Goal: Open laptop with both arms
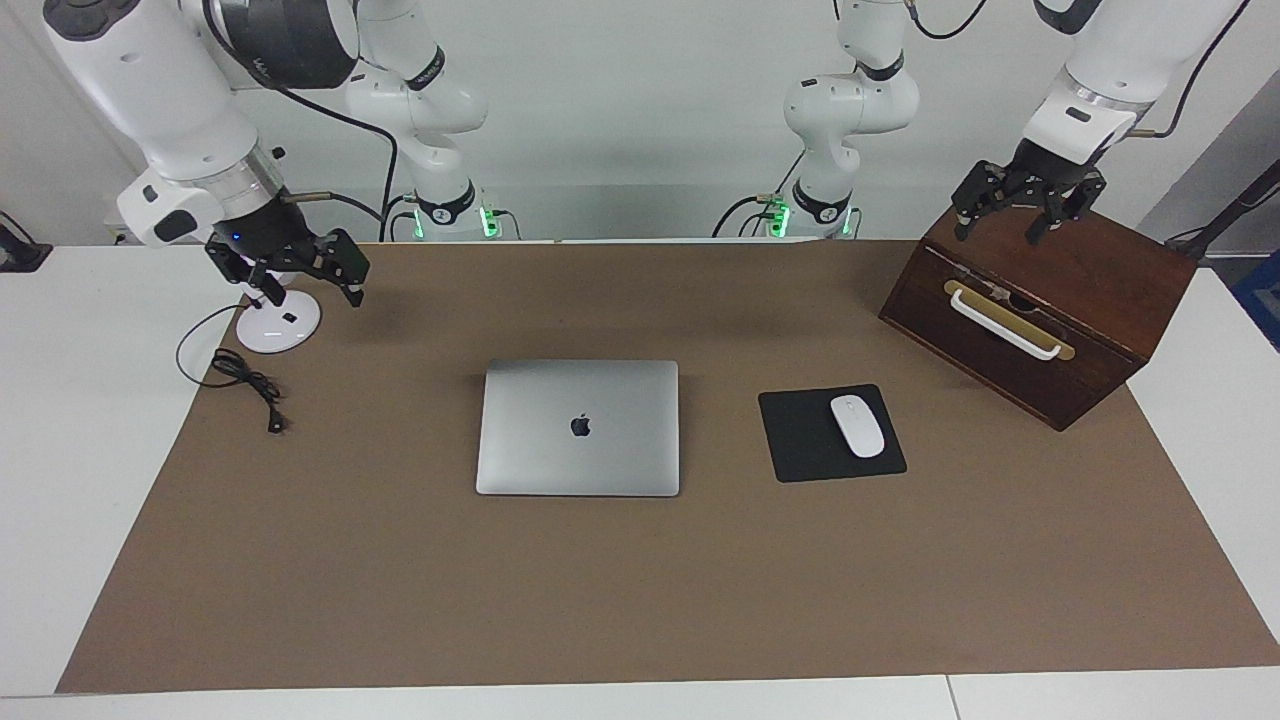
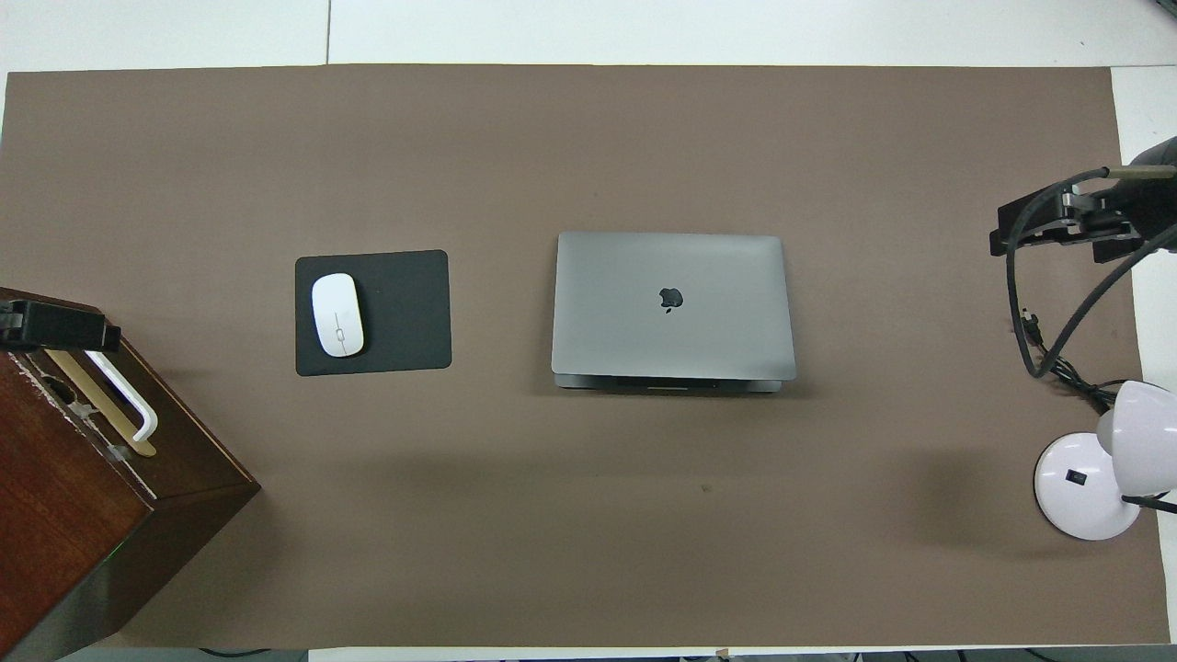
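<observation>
The silver-grey laptop (image 1: 578, 428) lies closed and flat in the middle of the brown mat, its dark apple logo facing up; it also shows in the overhead view (image 2: 671, 303). My right gripper (image 1: 305, 288) hangs open and empty over the brown mat at the right arm's end of the table, well apart from the laptop; it shows at the edge of the overhead view (image 2: 1057, 221). My left gripper (image 1: 1003, 226) hangs open and empty over the top of the wooden box, also well apart from the laptop; only part of it shows in the overhead view (image 2: 55, 326).
A black mouse pad (image 1: 800, 440) with a white mouse (image 1: 857, 426) lies beside the laptop toward the left arm's end. A dark wooden box (image 1: 1050, 330) with a white handle stands at that end. A white desk lamp (image 2: 1090, 487) and black cable (image 1: 245, 385) are at the right arm's end.
</observation>
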`<action>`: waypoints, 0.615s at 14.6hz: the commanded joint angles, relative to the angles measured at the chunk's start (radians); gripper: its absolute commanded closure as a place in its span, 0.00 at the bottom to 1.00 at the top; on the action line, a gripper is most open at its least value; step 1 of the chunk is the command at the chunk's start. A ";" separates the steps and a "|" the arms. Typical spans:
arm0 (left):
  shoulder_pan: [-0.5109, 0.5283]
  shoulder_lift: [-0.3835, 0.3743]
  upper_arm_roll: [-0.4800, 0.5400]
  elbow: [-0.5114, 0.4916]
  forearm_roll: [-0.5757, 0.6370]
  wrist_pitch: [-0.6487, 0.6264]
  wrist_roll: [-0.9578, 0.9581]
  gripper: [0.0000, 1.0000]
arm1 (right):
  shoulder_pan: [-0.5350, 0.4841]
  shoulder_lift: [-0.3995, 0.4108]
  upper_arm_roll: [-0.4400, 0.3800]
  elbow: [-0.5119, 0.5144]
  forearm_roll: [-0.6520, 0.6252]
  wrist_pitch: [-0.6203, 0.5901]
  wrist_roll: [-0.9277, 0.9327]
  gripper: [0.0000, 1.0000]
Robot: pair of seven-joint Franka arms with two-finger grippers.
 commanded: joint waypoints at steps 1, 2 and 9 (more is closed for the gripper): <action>0.008 0.013 -0.007 0.031 0.012 -0.029 -0.013 0.00 | -0.009 -0.003 0.012 0.003 -0.015 0.003 -0.005 0.00; 0.008 0.013 -0.007 0.031 0.012 -0.030 -0.013 0.00 | -0.009 -0.003 0.012 0.003 -0.015 0.003 -0.004 0.00; 0.008 0.013 -0.007 0.031 0.012 -0.030 -0.013 0.00 | -0.009 -0.009 0.018 -0.007 -0.012 0.006 0.001 0.00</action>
